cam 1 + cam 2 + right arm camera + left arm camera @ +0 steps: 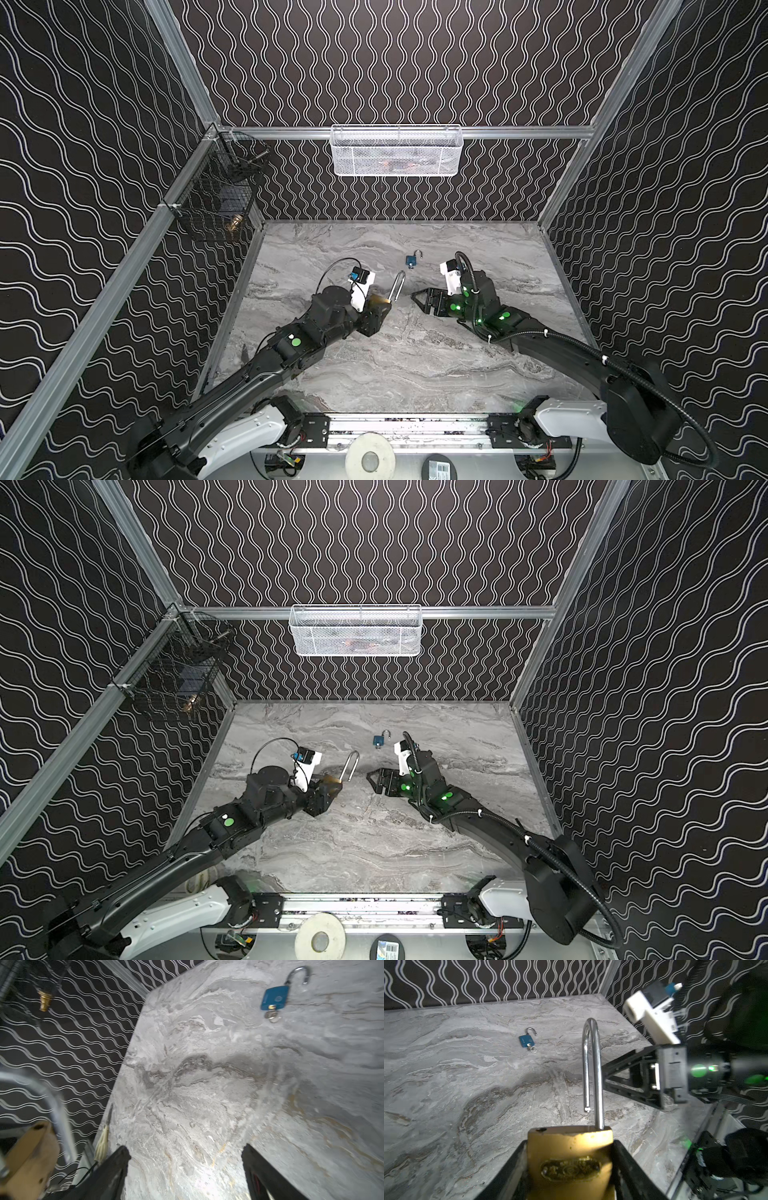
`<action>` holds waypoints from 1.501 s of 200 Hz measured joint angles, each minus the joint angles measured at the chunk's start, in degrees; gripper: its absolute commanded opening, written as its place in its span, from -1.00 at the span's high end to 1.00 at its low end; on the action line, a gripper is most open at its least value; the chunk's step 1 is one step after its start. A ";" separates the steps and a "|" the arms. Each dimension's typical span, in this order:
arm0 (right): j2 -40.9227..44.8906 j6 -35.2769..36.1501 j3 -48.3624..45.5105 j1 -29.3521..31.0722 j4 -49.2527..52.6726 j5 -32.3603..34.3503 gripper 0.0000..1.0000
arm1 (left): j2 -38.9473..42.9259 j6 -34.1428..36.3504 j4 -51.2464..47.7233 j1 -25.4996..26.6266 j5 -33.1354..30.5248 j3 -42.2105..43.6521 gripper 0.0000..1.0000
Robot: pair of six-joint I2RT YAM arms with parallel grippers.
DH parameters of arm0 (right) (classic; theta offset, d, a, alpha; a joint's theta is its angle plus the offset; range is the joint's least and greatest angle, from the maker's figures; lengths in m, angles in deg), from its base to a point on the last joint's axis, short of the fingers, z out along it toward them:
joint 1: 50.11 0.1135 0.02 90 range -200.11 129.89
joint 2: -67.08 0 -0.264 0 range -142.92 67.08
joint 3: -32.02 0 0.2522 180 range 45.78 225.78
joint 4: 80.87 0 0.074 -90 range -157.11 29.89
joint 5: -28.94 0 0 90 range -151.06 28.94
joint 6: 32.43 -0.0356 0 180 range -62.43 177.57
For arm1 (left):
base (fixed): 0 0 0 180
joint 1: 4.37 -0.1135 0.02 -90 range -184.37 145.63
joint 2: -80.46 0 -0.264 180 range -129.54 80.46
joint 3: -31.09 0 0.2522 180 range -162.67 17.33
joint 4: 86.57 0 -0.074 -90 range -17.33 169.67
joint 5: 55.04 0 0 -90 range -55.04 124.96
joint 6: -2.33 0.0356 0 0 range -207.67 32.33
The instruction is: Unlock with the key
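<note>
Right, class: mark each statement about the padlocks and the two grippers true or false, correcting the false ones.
1. The left gripper grips the brass padlock by its body. True.
2. The brass padlock's shackle is locked shut. False: one end hangs free of the body.
3. The blue padlock lies on the table with a key in it. True.
4. The right gripper holds a key. False: it is open and empty.

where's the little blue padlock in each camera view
Top view: blue padlock behind and right of the brass padlock.
Top view: same, behind the brass padlock, here.
Left wrist, beyond the brass padlock.
Right wrist, far from the blurred brass padlock.
Shared landmark: the brass padlock.
</note>
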 measured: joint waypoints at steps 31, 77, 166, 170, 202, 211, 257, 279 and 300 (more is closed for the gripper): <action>-3.98 -1.38 -1.57 -2.23 -11.02 -9.25 -0.76 | 1.11 -1.46 1.36 0.00 6.14 0.92 1.00; -5.79 -4.61 -2.34 -2.60 -24.44 -18.62 -0.73 | 2.38 -3.02 3.02 0.00 8.44 2.05 1.00; -2.12 -5.70 -3.80 -2.38 -27.34 -22.62 -0.73 | 1.01 -3.96 2.99 0.00 1.97 2.43 1.00; -1.92 -5.68 -3.80 -2.38 -27.34 -22.64 -0.73 | 0.92 -3.96 2.95 0.00 1.75 2.47 1.00; -1.66 -5.31 -3.69 -2.38 -26.91 -22.62 -0.73 | 0.42 -3.98 2.97 0.00 0.42 2.93 1.00; -1.53 -5.03 -3.67 -2.38 -26.36 -22.56 -0.73 | 0.28 -3.98 2.99 0.00 -0.20 3.04 1.00; 4.90 -2.47 -9.22 -2.38 -21.55 -19.93 -0.78 | -5.79 -3.78 0.48 -0.04 -4.90 -2.23 1.00; 11.15 -0.59 -11.41 -2.38 -14.49 -15.61 -0.80 | -12.59 -3.32 -1.44 -0.35 -7.63 -7.26 1.00; 16.81 2.51 -10.51 -2.03 -7.08 -10.97 -0.87 | -19.71 -2.40 -4.44 -0.81 -9.70 -11.72 1.00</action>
